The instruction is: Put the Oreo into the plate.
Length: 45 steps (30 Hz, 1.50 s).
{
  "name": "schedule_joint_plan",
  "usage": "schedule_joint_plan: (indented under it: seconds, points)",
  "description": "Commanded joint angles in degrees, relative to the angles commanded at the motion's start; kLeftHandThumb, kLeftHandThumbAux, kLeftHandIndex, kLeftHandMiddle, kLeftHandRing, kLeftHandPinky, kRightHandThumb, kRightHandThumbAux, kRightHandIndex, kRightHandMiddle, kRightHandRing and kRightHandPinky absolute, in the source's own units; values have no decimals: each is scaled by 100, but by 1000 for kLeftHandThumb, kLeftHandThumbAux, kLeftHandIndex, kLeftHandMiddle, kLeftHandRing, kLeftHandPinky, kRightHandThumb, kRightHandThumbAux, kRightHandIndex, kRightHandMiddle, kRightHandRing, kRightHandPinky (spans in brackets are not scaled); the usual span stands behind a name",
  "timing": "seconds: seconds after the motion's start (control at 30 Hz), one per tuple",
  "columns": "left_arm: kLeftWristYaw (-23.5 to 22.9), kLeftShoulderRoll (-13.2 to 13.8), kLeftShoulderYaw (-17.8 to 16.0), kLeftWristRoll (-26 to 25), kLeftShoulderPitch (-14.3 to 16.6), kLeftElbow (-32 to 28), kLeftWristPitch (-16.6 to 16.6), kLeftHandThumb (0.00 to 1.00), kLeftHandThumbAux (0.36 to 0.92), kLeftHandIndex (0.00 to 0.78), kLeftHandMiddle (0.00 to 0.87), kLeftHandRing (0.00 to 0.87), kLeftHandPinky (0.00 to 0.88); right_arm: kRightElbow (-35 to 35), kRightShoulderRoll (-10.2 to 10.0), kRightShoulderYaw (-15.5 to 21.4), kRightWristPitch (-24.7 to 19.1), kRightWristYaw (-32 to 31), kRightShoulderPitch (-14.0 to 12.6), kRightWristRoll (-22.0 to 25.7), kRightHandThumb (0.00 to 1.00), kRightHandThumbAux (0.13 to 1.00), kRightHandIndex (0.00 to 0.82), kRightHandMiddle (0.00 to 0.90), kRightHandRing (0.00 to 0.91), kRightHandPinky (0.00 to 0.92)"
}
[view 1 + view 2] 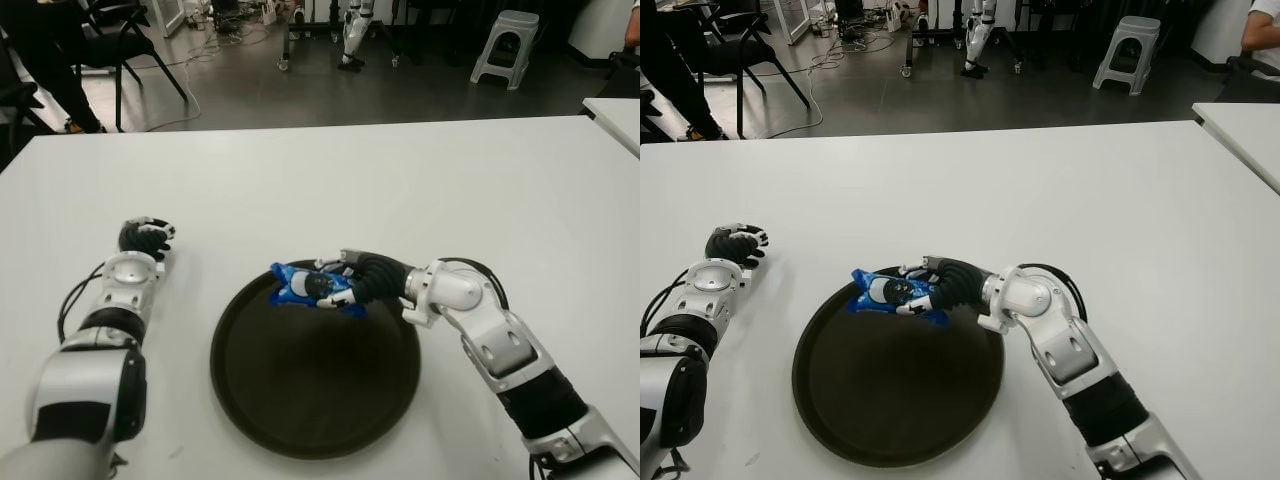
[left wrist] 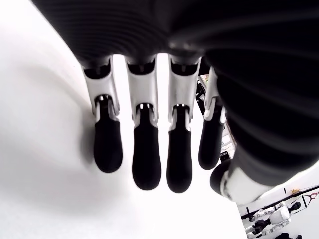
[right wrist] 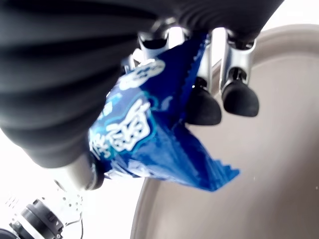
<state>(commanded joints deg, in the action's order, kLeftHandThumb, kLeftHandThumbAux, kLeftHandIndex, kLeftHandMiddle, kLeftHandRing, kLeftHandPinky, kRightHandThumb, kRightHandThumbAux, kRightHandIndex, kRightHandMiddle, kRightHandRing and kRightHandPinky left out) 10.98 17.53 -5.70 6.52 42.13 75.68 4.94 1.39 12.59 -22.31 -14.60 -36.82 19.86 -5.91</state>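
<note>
Right hand (image 1: 340, 283) over far rim of dark round plate (image 1: 315, 400), fingers (image 3: 240, 98) curled around blue Oreo packet (image 1: 305, 287), thumb on one face, fingertips on the other. Packet clamped, one crimped end sticking out past the fingers above the plate's inner floor; contact with plate not discernible. Left hand (image 1: 145, 238) well to the left of plate on white table (image 1: 400, 180), fingers (image 2: 145, 154) extended side by side, holding nothing. Bare tabletop all around plate; plate interior unoccupied beneath packet.
</note>
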Motion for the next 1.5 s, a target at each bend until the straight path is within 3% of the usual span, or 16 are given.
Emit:
schedule_joint_plan:
  seconds: [0.03,0.1,0.2,0.33,0.37,0.43,0.6,1.0,1.2,1.33,1.5]
  points:
    - [11,-1,9,5,6,-1,-16,693,717,421,536,565,534,242,-19,-29,287,89,32,-72,740,711,438,737,792,800]
    - [26,-2,22,13,14,-1,-38,691,718,419,551,579,537,539,-13,-99,741,233,86,-233,793,696,421,624,771,774]
    - [35,-1,34,16,17,-1,-52,690,718,418,554,582,534,704,28,-161,1147,337,124,-397,827,686,403,548,692,648]
    - [33,2,58,26,30,-5,-91,689,718,418,553,577,513,891,102,-213,1674,416,156,-568,829,688,406,475,461,427]
    - [30,2,64,30,32,-8,-94,689,718,419,560,580,510,964,121,-230,1830,431,170,-609,614,662,260,326,323,307]
    - [24,2,68,28,30,-13,-84,690,717,420,563,579,505,1107,136,-254,2097,436,195,-658,353,617,106,154,162,169]
    - [22,-5,59,13,24,-22,-60,693,716,422,550,563,501,1404,69,-231,2578,488,198,-665,132,520,17,26,31,68]
    - [-15,-1,42,-7,7,-17,-25,691,716,423,576,589,536,2112,-77,-151,3406,384,267,-445,31,346,0,0,0,1]
    - [-1,9,58,13,18,-6,-63,691,716,424,589,600,529,2553,-101,-172,3866,207,387,-388,3,314,0,0,0,0]
    - [4,14,59,18,15,-2,-67,690,717,419,520,539,500,2756,-103,-178,4077,154,471,-423,0,297,0,0,0,0]
    - [9,11,52,13,13,0,-60,692,715,421,511,535,509,2955,-55,-250,4315,179,606,-622,0,285,0,0,0,0]
